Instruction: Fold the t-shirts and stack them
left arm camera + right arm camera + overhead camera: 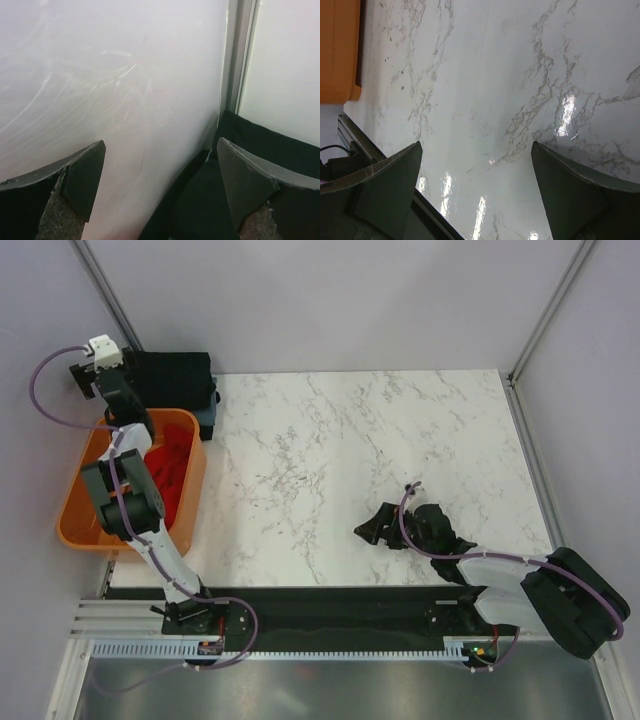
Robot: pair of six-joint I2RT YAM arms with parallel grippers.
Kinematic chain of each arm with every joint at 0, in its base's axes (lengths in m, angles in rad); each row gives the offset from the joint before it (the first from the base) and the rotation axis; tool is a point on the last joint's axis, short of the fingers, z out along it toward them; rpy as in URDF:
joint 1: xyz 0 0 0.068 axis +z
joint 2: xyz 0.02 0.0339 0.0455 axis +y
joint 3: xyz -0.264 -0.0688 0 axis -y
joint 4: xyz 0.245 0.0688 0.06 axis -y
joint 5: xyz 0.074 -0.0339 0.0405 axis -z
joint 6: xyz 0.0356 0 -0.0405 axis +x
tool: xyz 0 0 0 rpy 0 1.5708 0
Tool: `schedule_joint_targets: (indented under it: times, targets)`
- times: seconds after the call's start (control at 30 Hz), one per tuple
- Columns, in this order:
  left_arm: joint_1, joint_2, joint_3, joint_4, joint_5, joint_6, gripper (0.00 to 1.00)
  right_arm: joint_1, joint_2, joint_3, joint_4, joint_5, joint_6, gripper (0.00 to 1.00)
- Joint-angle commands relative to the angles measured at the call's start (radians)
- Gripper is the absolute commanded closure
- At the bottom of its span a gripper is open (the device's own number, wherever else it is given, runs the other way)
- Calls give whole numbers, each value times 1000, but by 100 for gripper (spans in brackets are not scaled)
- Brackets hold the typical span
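Observation:
A folded black t-shirt point(172, 380) lies at the table's back left corner, with a slate blue-grey layer point(208, 420) showing under its right edge. A red t-shirt point(166, 466) lies crumpled in the orange basket point(82, 525). My left gripper point(88, 372) hangs open just left of the black t-shirt point(262, 150), facing the white wall, and holds nothing point(160, 185). My right gripper point(392, 510) is open and empty above the marble table's front right part point(475, 190).
The orange basket point(337, 50) stands on the table's left part, under the left arm. White walls and metal posts point(240, 55) close in the back and sides. A black rail point(330, 605) runs along the front edge of the table.

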Motion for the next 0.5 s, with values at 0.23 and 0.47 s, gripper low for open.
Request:
schedule_joint_targets:
  times: [0.23, 0.47]
  targets:
    - [-56, -272, -413, 232, 18, -174, 0, 3, -8, -14, 56, -14, 3, 2]
    - [-223, -482, -628, 266, -101, -52, 0, 3, -5, -19, 65, -18, 6, 2]
